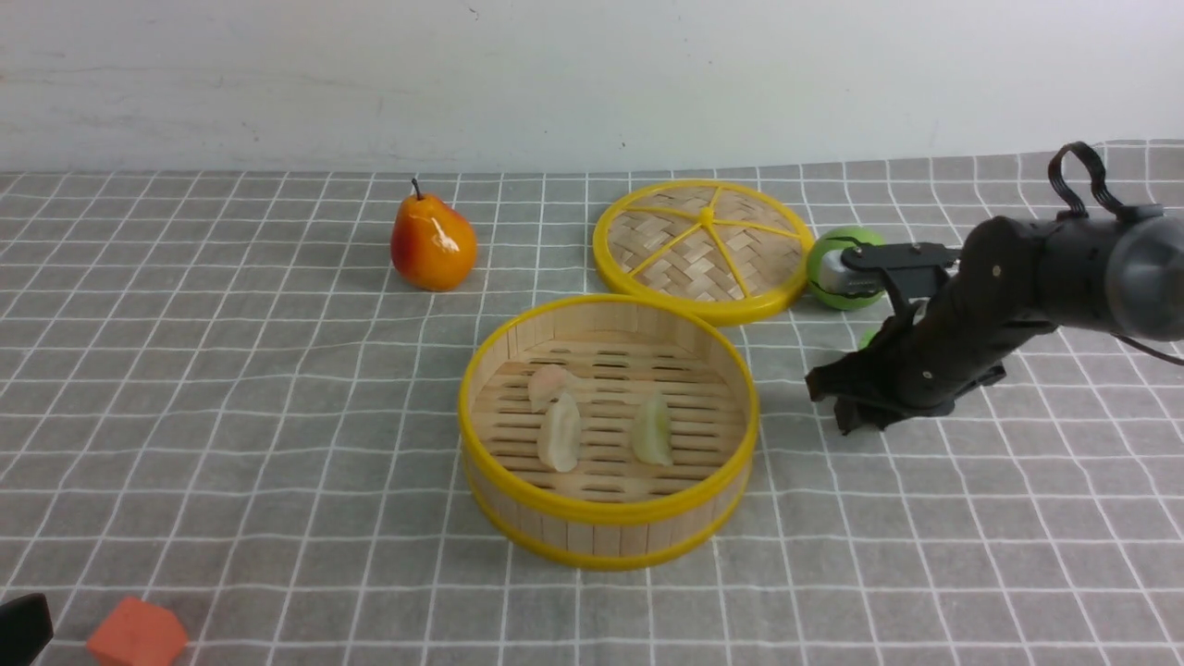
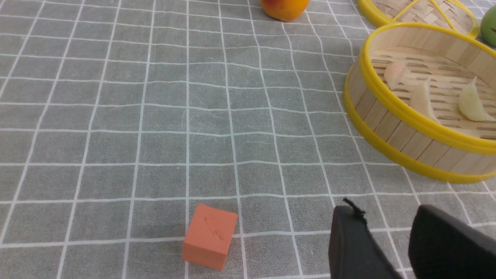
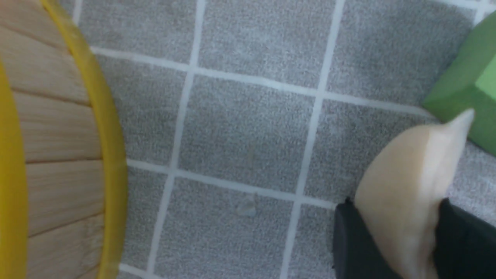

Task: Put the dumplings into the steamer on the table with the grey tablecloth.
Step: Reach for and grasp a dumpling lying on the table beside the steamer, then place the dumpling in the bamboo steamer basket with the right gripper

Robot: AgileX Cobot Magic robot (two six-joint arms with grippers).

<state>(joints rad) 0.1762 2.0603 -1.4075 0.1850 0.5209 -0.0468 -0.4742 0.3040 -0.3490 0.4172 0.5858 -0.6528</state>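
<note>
The bamboo steamer [image 1: 610, 513] stands mid-table on the grey tablecloth [image 1: 231, 388]. Three pale dumplings lie on its slatted floor [image 1: 560, 433] [image 1: 652, 430] [image 1: 548, 384]. Just to its right, my right gripper [image 1: 846, 407] sits low over the cloth. In the right wrist view this gripper [image 3: 393, 205] is closing on a cream dumpling [image 3: 407, 186], with the steamer wall [image 3: 50, 135] close by. My left gripper [image 2: 385, 211] hangs open and empty over the cloth near the front left, short of the steamer [image 2: 391, 116].
The woven yellow-rimmed lid [image 1: 703, 250] lies behind the steamer, with a green ball [image 1: 832, 294] beside it. A pear [image 1: 433, 242] stands at the back left. An orange block [image 2: 209, 236] sits by my left gripper. A green cube [image 3: 465, 85] lies beside the cream dumpling.
</note>
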